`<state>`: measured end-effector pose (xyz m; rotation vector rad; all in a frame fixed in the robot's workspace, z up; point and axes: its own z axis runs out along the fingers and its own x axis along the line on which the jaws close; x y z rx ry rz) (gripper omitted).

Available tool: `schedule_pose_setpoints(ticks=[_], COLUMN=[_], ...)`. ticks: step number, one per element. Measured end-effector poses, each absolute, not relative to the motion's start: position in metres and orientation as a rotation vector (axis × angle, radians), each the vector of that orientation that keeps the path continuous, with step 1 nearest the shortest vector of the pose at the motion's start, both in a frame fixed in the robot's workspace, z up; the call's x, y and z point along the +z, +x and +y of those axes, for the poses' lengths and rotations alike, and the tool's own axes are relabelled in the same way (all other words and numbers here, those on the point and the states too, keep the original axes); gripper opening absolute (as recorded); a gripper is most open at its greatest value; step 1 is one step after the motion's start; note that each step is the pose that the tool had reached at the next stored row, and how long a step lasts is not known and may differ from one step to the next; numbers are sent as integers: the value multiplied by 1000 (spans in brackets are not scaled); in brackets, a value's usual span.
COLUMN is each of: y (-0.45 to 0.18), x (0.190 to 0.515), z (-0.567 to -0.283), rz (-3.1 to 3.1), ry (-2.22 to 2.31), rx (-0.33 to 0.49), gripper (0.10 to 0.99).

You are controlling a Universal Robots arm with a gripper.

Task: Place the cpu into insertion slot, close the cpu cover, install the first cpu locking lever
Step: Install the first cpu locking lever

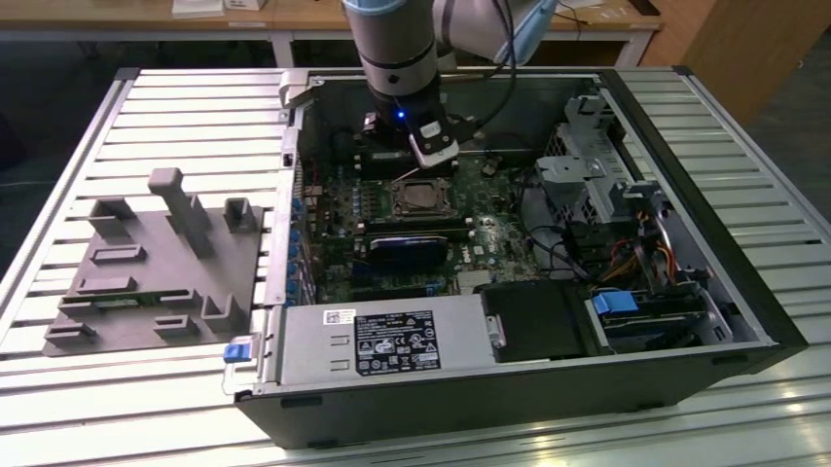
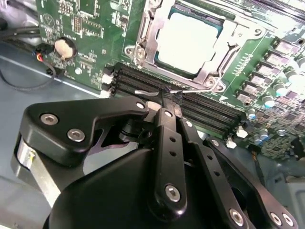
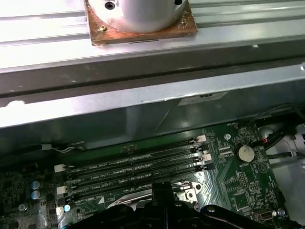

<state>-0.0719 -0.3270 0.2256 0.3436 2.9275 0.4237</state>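
Cpu (image 2: 190,40) seated, cover (image 2: 150,31) down, just beyond claw (image 2: 167,101). Claw closed, apparently pinching thin locking lever (image 2: 198,89). Lever step in hand; latching calls for firm, steady pinch.

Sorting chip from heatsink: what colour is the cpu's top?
The cpu has a plain, pale silver-grey metal top; it shows best in the second wrist view.

Shows a robotics laboratory or workshop: opened desktop computer case (image 1: 520,389) on a slatted aluminium surface (image 1: 195,107), grey moulded fixture plate (image 1: 130,292) alongside, industrial robot arm (image 1: 396,49) overhead, plain wooden desks (image 1: 311,15) lining the background.
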Motion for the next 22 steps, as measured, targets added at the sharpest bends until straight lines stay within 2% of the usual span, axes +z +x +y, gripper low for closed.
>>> schedule_pose_setpoints(ticks=[19,22], y=[-72,-72], x=[212,211], z=[-317,-317], rz=[2910,2895], ry=[424,423], rx=[412,380], gripper=[102,102])
